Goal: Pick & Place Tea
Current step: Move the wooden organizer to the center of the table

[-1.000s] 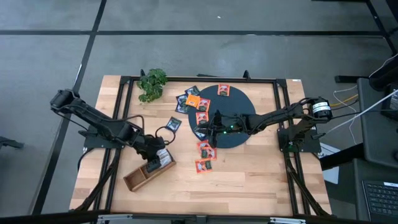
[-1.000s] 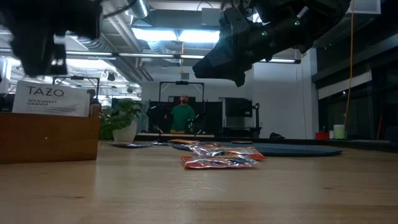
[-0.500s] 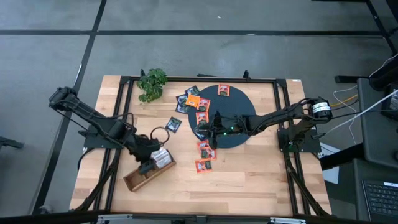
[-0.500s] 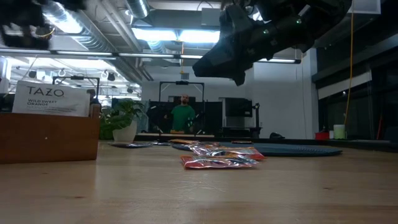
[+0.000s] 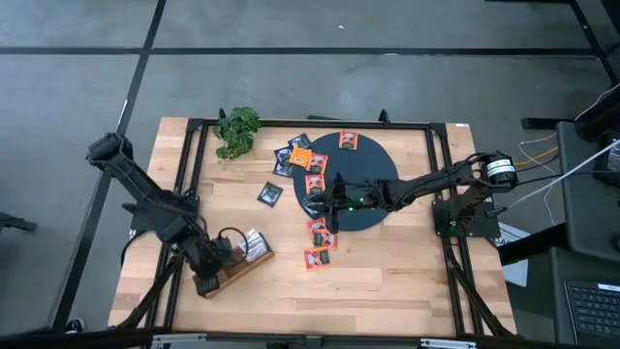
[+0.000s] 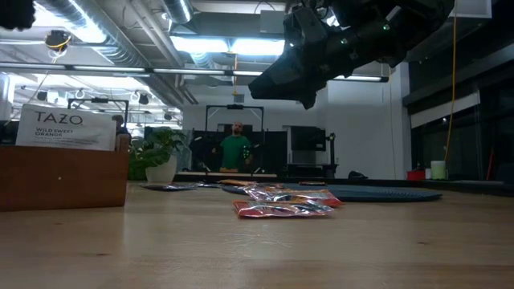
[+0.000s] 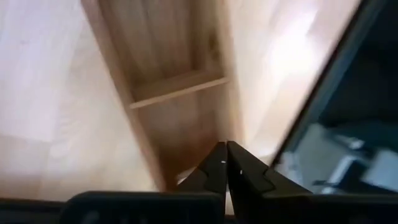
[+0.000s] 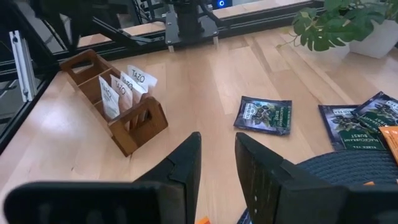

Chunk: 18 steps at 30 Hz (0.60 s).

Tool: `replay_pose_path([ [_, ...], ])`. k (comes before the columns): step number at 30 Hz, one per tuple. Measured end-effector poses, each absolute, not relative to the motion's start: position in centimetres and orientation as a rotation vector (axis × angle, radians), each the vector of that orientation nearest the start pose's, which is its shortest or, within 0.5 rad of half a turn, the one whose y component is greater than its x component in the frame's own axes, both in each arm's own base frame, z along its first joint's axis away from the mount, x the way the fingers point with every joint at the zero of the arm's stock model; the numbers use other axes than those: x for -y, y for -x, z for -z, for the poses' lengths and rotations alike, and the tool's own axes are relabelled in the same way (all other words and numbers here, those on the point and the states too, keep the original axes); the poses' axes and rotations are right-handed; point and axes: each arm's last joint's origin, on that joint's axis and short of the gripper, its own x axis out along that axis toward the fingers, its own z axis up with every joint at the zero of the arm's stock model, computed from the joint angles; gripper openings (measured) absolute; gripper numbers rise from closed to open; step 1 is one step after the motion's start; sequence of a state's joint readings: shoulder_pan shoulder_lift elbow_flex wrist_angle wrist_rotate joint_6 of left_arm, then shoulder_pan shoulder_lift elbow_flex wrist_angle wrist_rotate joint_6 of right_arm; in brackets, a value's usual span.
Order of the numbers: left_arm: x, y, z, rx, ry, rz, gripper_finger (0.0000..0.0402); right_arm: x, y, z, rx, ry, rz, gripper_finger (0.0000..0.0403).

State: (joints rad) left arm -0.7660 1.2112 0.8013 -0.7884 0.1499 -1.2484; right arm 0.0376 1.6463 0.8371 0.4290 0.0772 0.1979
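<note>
Looking down, we see our left claw (image 7: 225, 163) pinched together, empty, over the long wooden compartment tray (image 5: 231, 267); right claw (image 8: 217, 163) parted above glossy flat square tea sachets (image 5: 317, 244) by the dark disc (image 5: 363, 184).

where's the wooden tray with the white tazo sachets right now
In the high view the wooden tray lies near the table's front left, with the shut left gripper over its front end and the orange sachets off to its right.

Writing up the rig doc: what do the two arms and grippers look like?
Both arms are dark, slim and jointed. The left gripper has two black, wedge-shaped fingers. The right gripper has two broad black fingers; small green lights glow near its wrist, and a silver-ringed joint with loose cables sits near its base.
</note>
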Motion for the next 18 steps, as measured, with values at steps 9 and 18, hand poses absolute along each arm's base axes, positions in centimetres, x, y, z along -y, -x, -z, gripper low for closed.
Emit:
replay_pose_path([
  [9, 16.1, -15.7, -19.3, -1.518, 0.43, 0.021, 0.0002, -1.0, -34.2, -19.4, -0.382, -0.15, 0.074, 0.01],
  [18, 16.6, -16.4, -17.0, -1.576, 0.302, 0.001, 0.0002, -0.5, -33.5, -19.3, -0.462, -0.121, 0.096, 0.01],
])
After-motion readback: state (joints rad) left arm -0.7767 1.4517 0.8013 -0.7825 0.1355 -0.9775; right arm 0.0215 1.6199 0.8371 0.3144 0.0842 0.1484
